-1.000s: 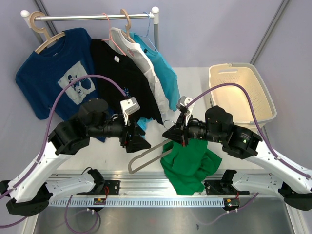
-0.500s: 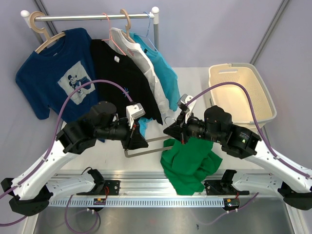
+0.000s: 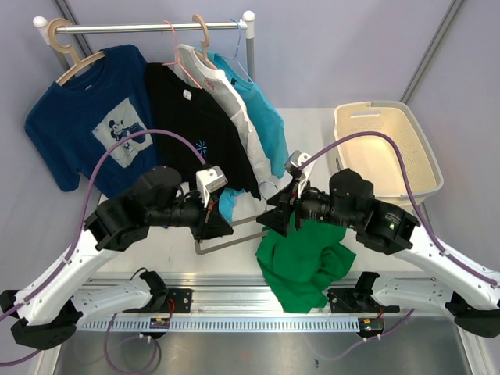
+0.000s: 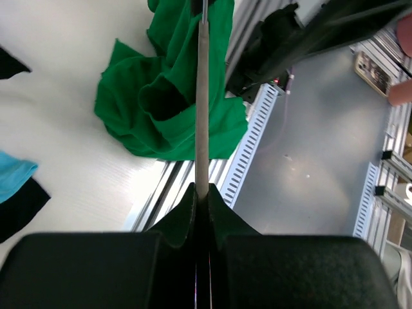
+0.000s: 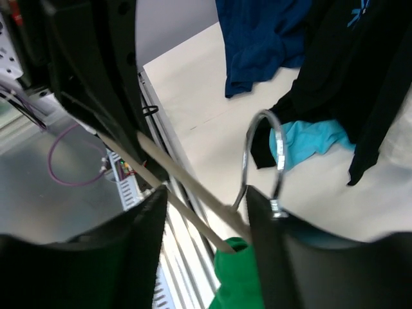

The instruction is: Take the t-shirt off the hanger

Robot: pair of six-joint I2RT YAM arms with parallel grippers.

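The green t-shirt (image 3: pixel 303 264) lies crumpled at the table's near edge, under my right arm; it also shows in the left wrist view (image 4: pixel 161 109) and the right wrist view (image 5: pixel 241 277). The thin grey-brown hanger (image 3: pixel 234 238) lies across between the two grippers. One of its arms runs into the shirt's cloth. My left gripper (image 3: pixel 221 226) (image 4: pixel 202 190) is shut on the hanger's bar (image 4: pixel 202 96). My right gripper (image 3: pixel 269 220) (image 5: pixel 206 199) is open, its fingers on either side of the hanger's arms (image 5: pixel 187 187) just below the metal hook (image 5: pixel 264 154).
A clothes rail (image 3: pixel 148 27) at the back left carries a dark blue printed shirt (image 3: pixel 86 117), a black one (image 3: pixel 195 125), a white one and a turquoise one (image 3: pixel 262 117). A white basket (image 3: pixel 383 144) stands at the back right. A slotted metal rail (image 3: pixel 234 322) runs along the front edge.
My left gripper has closed on the hanger's bar. My right gripper has opened and let go of the hanger near its hook. The hanger has shifted slightly toward the left arm.
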